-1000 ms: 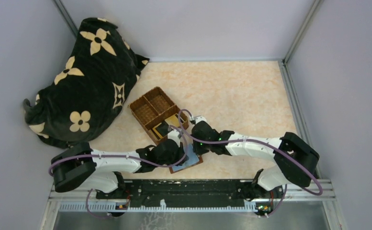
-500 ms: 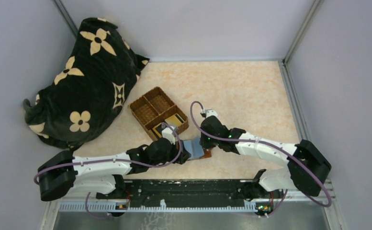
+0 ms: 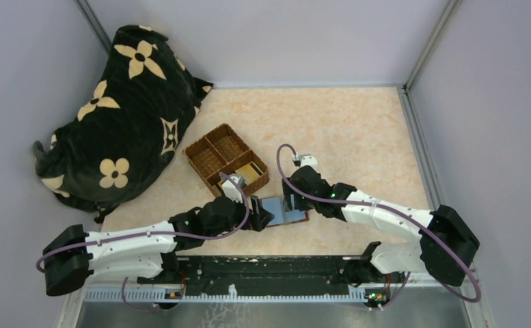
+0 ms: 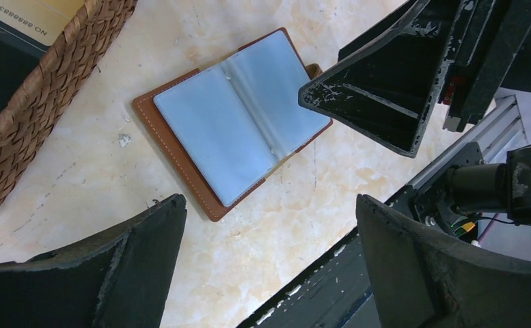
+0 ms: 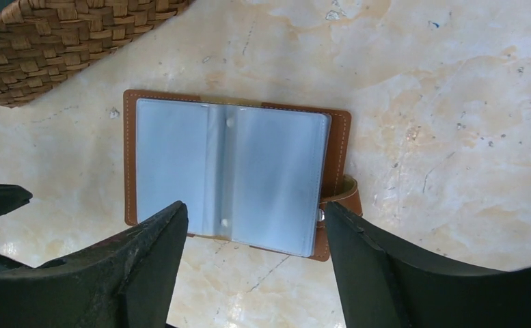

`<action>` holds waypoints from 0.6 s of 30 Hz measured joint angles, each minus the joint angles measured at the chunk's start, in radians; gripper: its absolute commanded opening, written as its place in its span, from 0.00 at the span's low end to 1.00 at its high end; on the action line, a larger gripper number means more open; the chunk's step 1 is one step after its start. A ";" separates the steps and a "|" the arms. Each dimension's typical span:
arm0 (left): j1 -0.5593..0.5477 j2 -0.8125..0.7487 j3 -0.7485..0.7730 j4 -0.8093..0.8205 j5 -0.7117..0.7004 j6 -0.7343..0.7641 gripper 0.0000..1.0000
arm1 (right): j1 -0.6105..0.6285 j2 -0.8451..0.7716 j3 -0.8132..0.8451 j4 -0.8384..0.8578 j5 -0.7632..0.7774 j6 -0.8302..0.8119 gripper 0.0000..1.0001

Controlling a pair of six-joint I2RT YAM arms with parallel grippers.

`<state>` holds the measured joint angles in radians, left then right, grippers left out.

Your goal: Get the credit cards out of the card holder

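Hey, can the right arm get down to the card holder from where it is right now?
Likely yes. The right gripper hangs open directly over the card holder, which lies spread flat on the table, with nothing between them.

A woven brown basket (image 3: 205, 138) with three compartments sits at an angle left of the middle of the table (image 3: 344, 130), whose top is a pale, orange-veined marble pattern. A black plush bundle (image 3: 122, 109) printed with cream flowers fills the far left corner, near the basket. A black rail (image 3: 276, 268) runs along the near edge. Plain grey walls (image 3: 283, 34) close in the far, left and right sides.
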<state>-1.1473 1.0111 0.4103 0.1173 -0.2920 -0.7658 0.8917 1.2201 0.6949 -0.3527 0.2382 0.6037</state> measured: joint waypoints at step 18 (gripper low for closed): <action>0.000 -0.045 -0.007 -0.006 -0.012 -0.001 0.99 | -0.064 -0.085 -0.074 0.039 -0.002 0.011 0.69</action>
